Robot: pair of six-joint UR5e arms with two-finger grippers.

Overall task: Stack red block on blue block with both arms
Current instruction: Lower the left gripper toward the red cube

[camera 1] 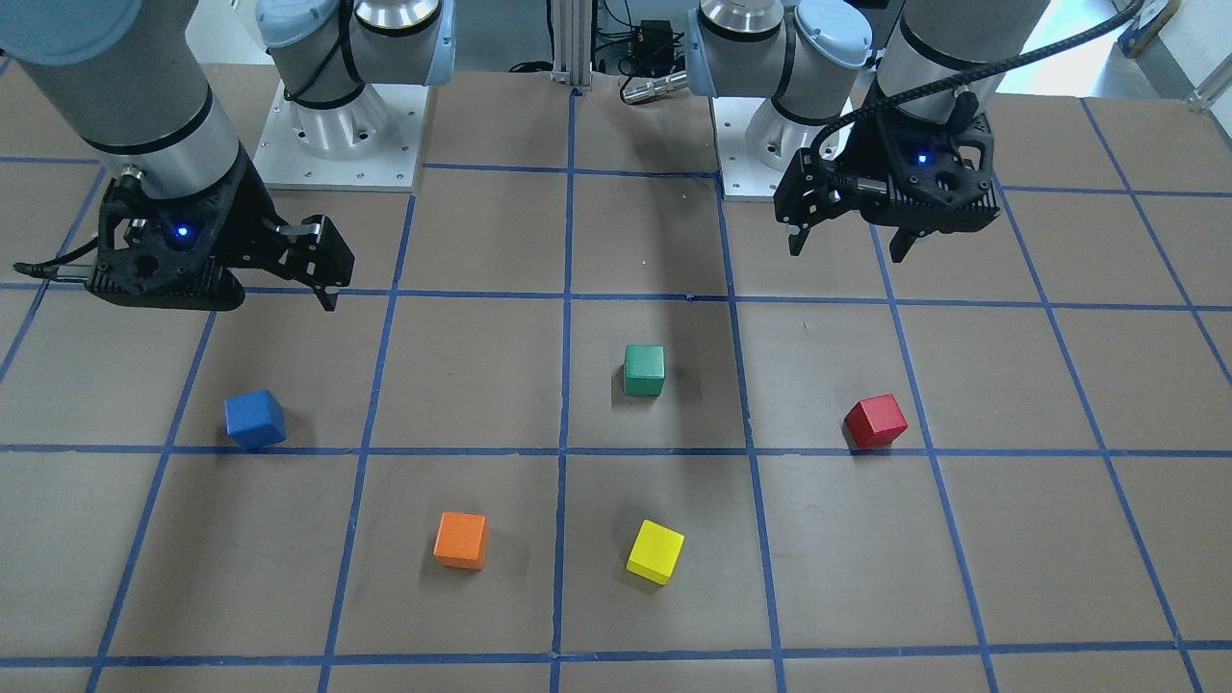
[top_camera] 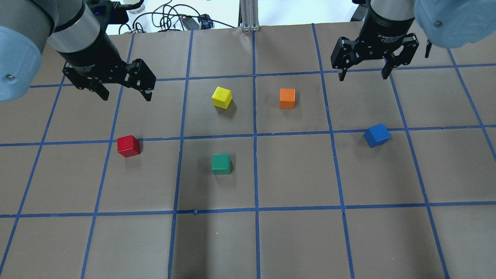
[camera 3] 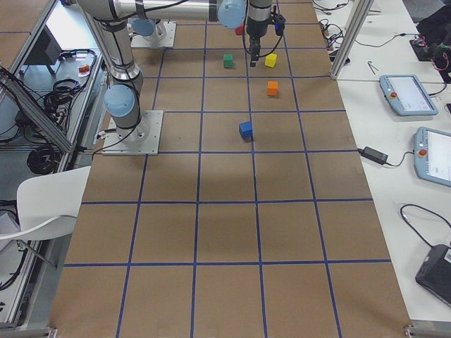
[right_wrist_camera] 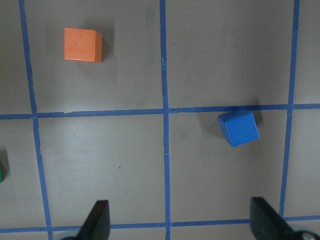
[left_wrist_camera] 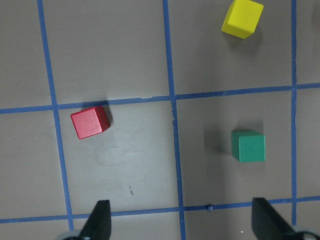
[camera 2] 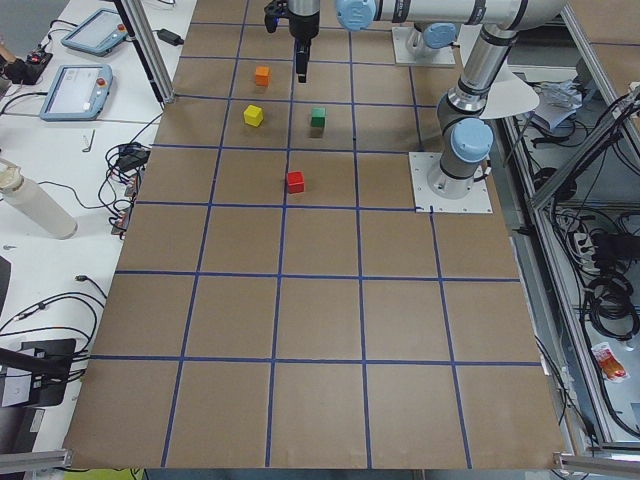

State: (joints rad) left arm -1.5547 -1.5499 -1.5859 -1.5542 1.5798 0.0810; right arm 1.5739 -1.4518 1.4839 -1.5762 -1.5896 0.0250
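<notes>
A robotics lab: teach pendants [camera 3: 403, 95], loose cables [top_camera: 170, 16] and a tape-gridded table [top_camera: 294, 174]

A green cube [top_camera: 221, 163] sat on the brown tabletop [top_camera: 294, 240], which was gridded with blue tape lines [top_camera: 255, 155]. A yellow cube [top_camera: 222, 97], turned askew, and an orange cube [top_camera: 287, 98] stood apart nearer the operators' edge. A white chair [camera 3: 49, 201] stood beyond the robot-side edge.
</notes>
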